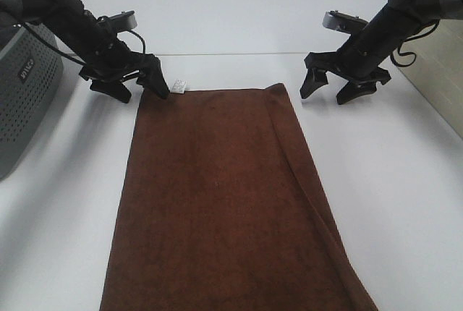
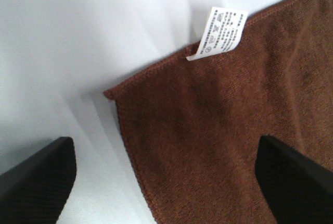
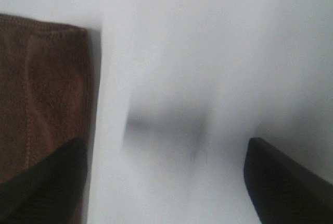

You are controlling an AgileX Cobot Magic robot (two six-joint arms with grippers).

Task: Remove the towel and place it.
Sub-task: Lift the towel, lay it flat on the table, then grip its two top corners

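Note:
The dark brown towel [image 1: 224, 202] lies flat on the white table, reaching from the middle down to the near edge, with a small white tag [image 1: 179, 85] at its far left corner. My left gripper [image 1: 141, 88] is open and straddles that far left corner; the left wrist view shows the towel corner [image 2: 218, 130] and tag [image 2: 221, 34] between its fingers [image 2: 39, 182]. My right gripper [image 1: 327, 91] is open just right of the far right corner, over bare table; the right wrist view shows the towel edge [image 3: 41, 88] beside one finger [image 3: 47, 182].
A grey perforated box [image 1: 22, 94] stands at the left edge of the table [image 1: 405, 181]. A tan surface [image 1: 441, 72] lies at the right edge. The right side of the towel has a lengthwise fold.

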